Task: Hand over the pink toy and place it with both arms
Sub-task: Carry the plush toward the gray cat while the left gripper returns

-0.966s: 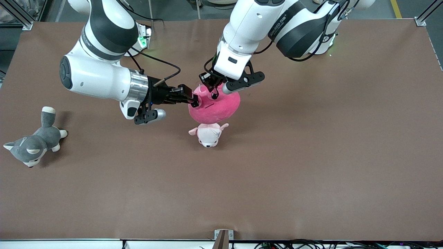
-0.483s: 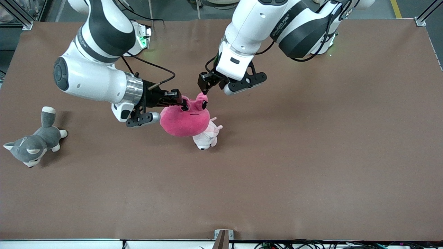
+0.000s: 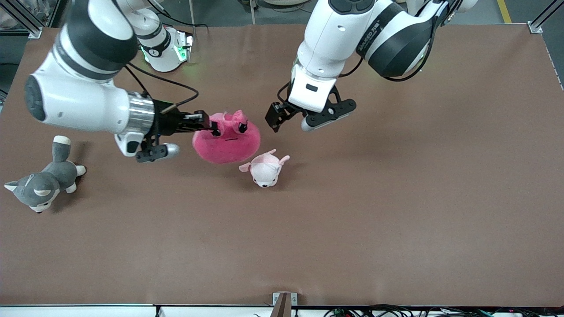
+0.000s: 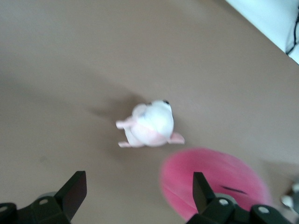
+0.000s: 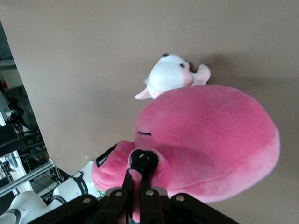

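- My right gripper (image 3: pixel 210 127) pinches the pink toy (image 3: pixel 227 143) by an ear, jaws pressed together on the plush; the toy hangs over the table (image 3: pixel 396 198), above bare surface beside the small pale plush (image 3: pixel 264 168).
- My left gripper (image 3: pixel 282 119) hangs over the table near the toy, fingers spread, holding nothing (it has just let go of the toy and is drawing away).
- To place well, I would lower the toy clear of the pale plush before releasing.
- Writing: lettering on the left arm's (image 3: pixel 374 31) forearm, too small to read.
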Controlling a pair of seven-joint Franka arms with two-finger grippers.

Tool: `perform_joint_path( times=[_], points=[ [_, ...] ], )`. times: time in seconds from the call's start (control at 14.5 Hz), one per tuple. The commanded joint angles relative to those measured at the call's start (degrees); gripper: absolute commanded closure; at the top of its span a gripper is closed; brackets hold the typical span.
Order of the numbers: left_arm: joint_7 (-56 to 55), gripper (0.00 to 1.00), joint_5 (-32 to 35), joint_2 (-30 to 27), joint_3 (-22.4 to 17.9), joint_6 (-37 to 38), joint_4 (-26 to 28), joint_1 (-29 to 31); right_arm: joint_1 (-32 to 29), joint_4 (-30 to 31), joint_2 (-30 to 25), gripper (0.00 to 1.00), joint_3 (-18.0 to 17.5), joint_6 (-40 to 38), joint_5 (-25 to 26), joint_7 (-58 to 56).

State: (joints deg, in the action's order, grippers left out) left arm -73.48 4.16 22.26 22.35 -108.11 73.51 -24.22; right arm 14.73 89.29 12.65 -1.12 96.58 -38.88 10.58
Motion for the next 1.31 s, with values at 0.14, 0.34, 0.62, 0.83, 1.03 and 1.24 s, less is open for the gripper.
perform_joint_path(
  times=[0.14, 0.34, 0.62, 0.83, 1.03, 1.24],
  points=[
    [14.1, 0.0, 2.5, -3.3, 0.1, 7.5, -0.1, 7.6, -7.1, -2.3, 0.0, 1.0, -0.7, -1.8, 6.8, -0.6],
    [18.5, 0.0, 2.5, -3.9, 0.1, 11.5, 0.0, 11.7, -7.2, -3.2, 0.1, 1.0, -0.7, -1.2, 22.3, -1.3],
    [23.3, 0.0, 2.6, -4.8, 0.1, 14.2, 0.1, 15.4, -10.1, -2.8, 1.1, 1.0, -0.7, -0.7, 29.5, -2.7],
    [32.9, 0.0, 2.4, -6.1, 0.2, 14.6, 0.1, 19.6, -13.5, -2.5, 4.3, 0.99, -0.8, -0.6, 29.0, -7.7],
    [41.8, 0.0, 2.2, -7.5, 0.2, 17.9, 0.1, 22.9, -16.8, -2.1, 7.6, 0.99, -0.9, -0.8, 24.0, -9.2],
    [44.0, 0.0, 2.0, -9.1, 0.2, 22.1, 0.2, 25.0, -19.2, -2.1, 10.5, 0.99, -0.9, -0.8, 20.5, -11.4]
  ],
)
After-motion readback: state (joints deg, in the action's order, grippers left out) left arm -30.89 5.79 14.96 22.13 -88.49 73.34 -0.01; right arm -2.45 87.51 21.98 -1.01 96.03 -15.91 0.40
